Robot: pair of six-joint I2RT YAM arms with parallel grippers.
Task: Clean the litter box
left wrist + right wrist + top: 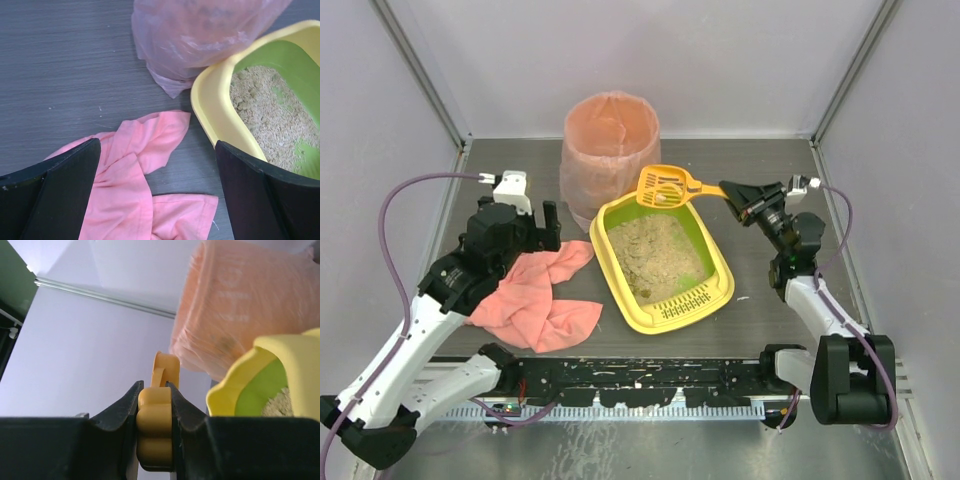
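The yellow litter box (720, 262) lies in the middle of the table, lime-green inside, with beige litter (655, 255) and a slotted grate at its near end. My right gripper (732, 192) is shut on the handle of the orange slotted scoop (667, 187), whose head hangs over the box's far rim. The right wrist view shows the jaws clamped on the scoop handle (155, 425), with the box rim (235, 385) at right. My left gripper (548, 228) is open and empty above a pink cloth (535, 295), left of the box (215, 107).
A tall round bin with a pink liner (610, 145) stands behind the box; it also shows in the left wrist view (200, 35) and the right wrist view (245, 310). Grey walls close in the table at back and both sides.
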